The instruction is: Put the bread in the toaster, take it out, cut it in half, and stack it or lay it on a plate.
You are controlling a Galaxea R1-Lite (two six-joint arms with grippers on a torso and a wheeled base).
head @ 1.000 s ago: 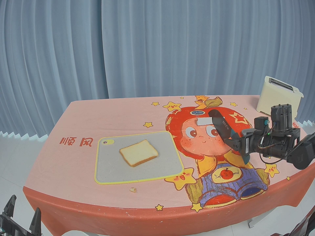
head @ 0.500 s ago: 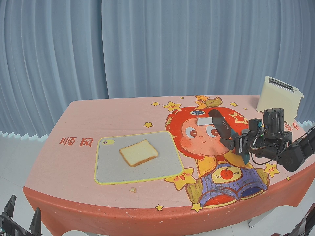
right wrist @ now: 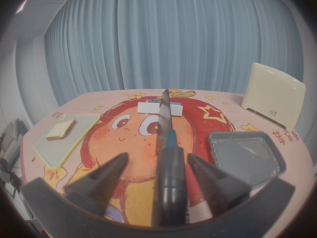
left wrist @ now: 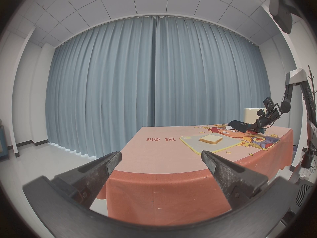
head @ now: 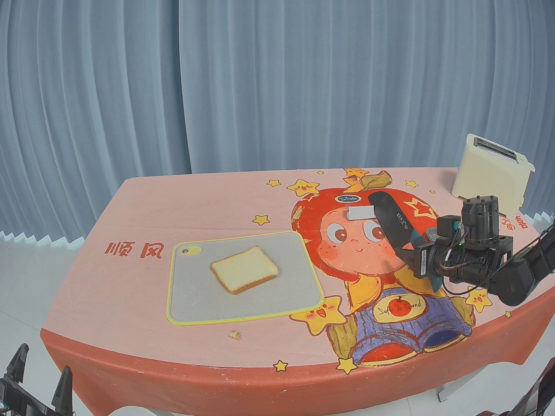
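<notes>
1. A dark-bladed knife with a black and teal handle (right wrist: 164,126) is between the right gripper's closing fingers on a pink cartoon-printed tablecloth (right wrist: 201,116).
2. A pale bread slice (right wrist: 61,129) is laid on a grey, yellow-rimmed cutting board (right wrist: 49,151).
3. A cream toaster (right wrist: 274,95) is seen near a grey rectangular tray (right wrist: 237,133).

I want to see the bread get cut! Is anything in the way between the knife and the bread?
Nothing visible is. The right end effector is closing around the knife on the tablecloth, and only flat cloth lies between it and the bread on the board.
</notes>
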